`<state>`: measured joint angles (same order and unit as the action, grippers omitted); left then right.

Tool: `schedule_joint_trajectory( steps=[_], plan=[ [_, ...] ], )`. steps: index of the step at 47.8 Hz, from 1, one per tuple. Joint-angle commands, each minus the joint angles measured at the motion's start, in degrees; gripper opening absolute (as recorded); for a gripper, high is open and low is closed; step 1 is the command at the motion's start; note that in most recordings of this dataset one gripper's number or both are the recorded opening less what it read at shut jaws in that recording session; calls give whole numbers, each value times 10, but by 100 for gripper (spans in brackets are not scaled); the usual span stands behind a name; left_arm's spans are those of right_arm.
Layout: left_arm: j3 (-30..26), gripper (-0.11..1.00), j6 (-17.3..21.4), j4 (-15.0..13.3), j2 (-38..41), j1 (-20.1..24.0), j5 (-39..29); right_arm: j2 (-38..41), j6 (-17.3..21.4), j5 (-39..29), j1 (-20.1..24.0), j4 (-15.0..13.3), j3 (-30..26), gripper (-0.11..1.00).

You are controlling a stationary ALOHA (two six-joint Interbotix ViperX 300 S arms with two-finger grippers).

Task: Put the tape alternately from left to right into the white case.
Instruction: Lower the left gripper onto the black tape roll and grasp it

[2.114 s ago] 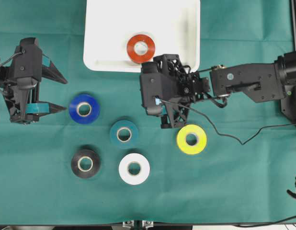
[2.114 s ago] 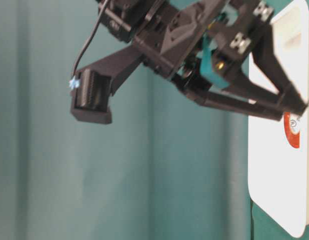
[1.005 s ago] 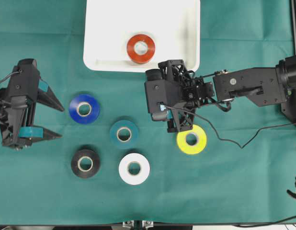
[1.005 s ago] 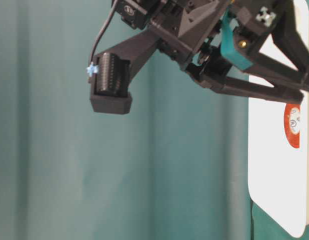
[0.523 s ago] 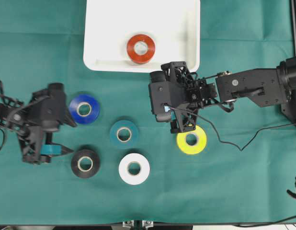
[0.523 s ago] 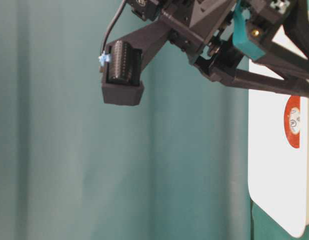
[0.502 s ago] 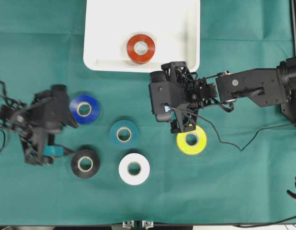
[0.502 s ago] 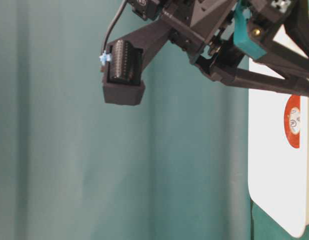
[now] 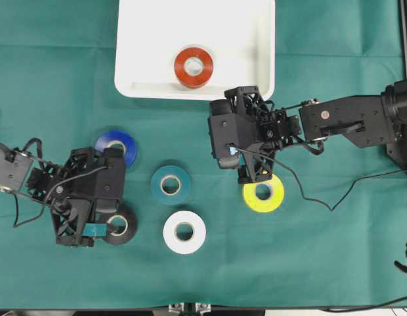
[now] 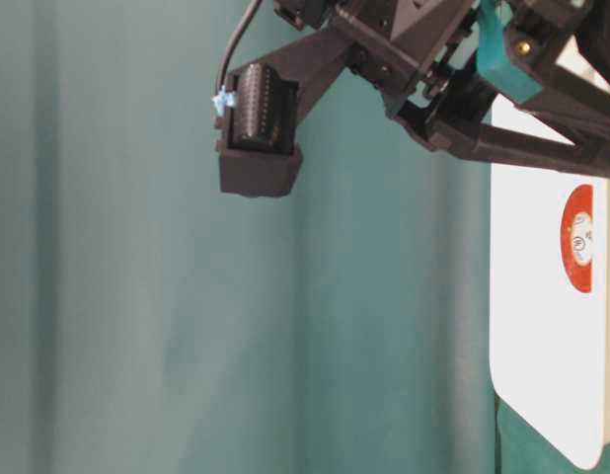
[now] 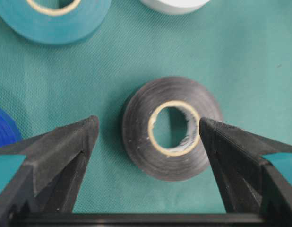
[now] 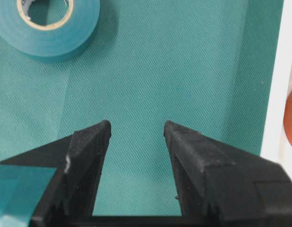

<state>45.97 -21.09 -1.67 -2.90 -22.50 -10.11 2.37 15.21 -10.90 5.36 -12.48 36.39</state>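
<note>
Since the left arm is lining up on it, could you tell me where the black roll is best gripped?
Grip the black roll across its outer rim, coming straight down from above. It lies flat on the cloth, hole upward, and the open left pincer is above it, one finger beside it and the other over its dark band, clear of the teal roll.

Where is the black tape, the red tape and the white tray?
black tape [image 11: 136, 142], left wrist view, on its dark band left of the core
red tape [image 9: 181, 69], overhead view, on its coloured ring
white tray [image 9: 144, 39], overhead view, on its bare floor
</note>
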Motion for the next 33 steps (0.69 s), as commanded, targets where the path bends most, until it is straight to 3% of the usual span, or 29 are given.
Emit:
schedule_joint_trajectory(
  steps=[1,33],
  plan=[
    [-11,72,3,1,10,-1,2,-18,0,16,2,-1,-4,59],
    [-52,72,36,4,83,1,-25,-18,0,18,2,-1,3,59]
  ],
)
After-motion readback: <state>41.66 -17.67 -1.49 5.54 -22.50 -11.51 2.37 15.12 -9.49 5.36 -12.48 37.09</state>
